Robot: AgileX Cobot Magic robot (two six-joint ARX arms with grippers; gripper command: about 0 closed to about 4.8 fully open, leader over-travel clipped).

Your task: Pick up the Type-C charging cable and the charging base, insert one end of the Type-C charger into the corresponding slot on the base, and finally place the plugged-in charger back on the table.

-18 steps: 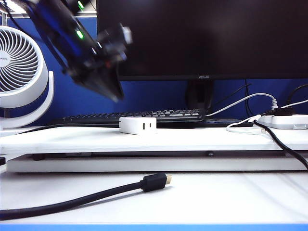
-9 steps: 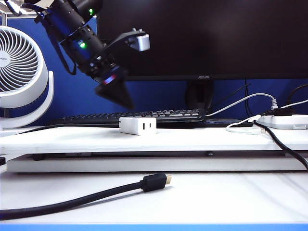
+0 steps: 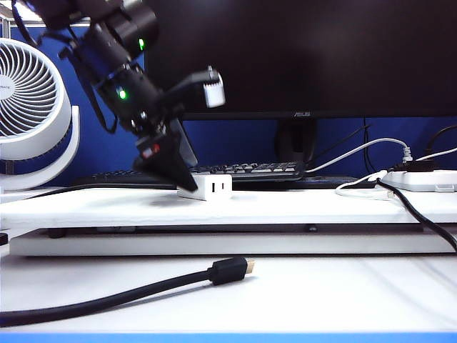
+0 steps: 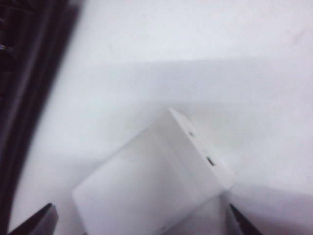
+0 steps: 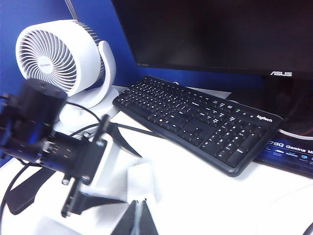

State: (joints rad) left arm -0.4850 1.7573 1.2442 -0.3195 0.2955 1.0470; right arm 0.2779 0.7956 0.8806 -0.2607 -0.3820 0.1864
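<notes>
The charging base, a small white block with dark slots on its front, stands on the table in front of the keyboard. My left gripper has come down over its left end, tilted. In the left wrist view the base lies between the two dark fingertips, and the left gripper is open wide around it without touching. A thin white cord, the Type-C charging cable, loops beside the power strip. My right gripper is shut, held well above and away from the base.
A black keyboard and a monitor stand behind the base. A white fan is at the far left. A power strip sits at the right. A thick black cable with a gold-tipped plug crosses the front.
The left arm has swung down and right onto the base's left end, its wrist has rolled, and its jaws have opened. The base and cables have not moved.
</notes>
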